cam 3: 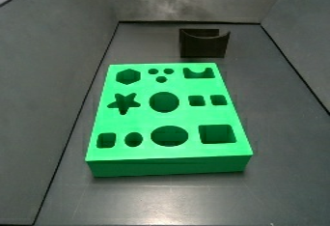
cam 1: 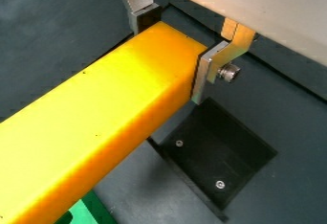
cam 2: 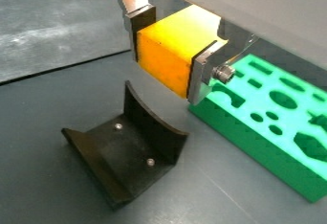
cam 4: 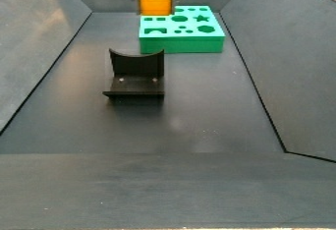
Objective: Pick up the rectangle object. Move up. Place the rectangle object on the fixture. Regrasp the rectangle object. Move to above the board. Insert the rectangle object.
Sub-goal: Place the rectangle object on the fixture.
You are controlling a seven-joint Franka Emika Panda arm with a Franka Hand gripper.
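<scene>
One pincer (cam 2: 171,48) pinches the rectangle object (cam 2: 171,48) aloft; long axis level, end-on above the fixture (cam 2: 125,154).

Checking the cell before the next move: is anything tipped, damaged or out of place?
Nothing stands out. The gripper holds the rectangle object squarely, raised off the floor. The fixture stands upright and empty, and the board lies flat.
</scene>
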